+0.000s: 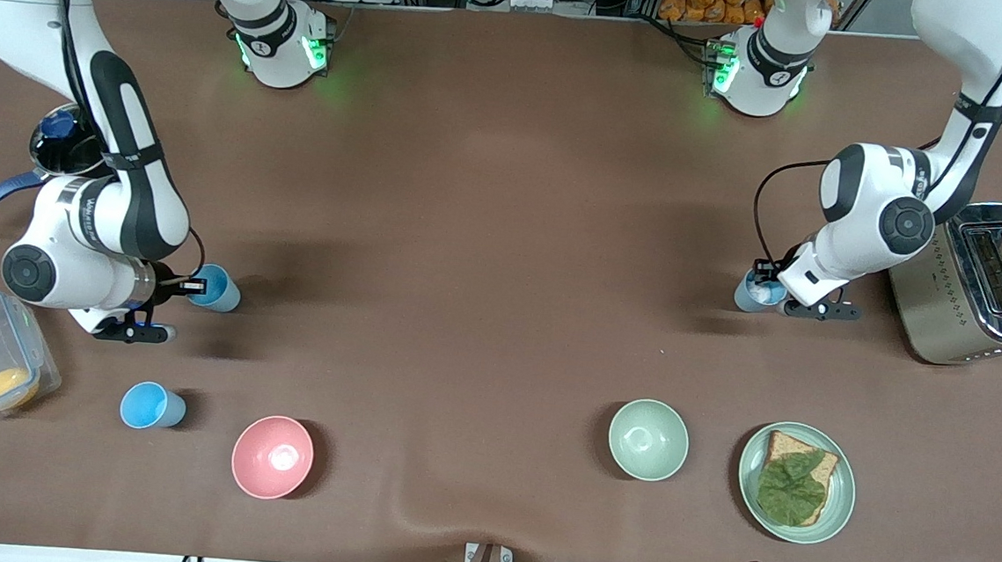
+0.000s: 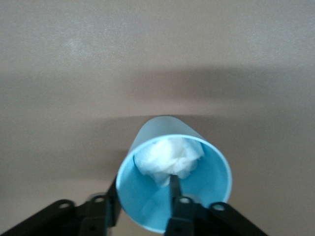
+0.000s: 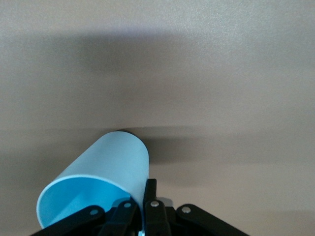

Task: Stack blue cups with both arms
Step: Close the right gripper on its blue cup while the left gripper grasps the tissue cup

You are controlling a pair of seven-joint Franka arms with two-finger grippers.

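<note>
**Right gripper clamped on cup rim, left closing**

Left gripper (image 2: pixel 142 209) closing on rim of grey-blue cup (image 2: pixel 173 179), white wad inside, standing beside toaster (image 1: pixel 972 292). Right gripper (image 3: pixel 135 209) pinching wall of sky-blue cup (image 3: pixel 96 189) near right arm's end. Third blue cup (image 1: pixel 152 406) free beside pink bowl (image 1: pixel 273 456).

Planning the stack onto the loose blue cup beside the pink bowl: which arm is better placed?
Right, probably. The right tool grips a bright blue cup close to the loose cup; the left tool is closing on its paper-stuffed cup by the toaster, toward the left arm's end.
</note>
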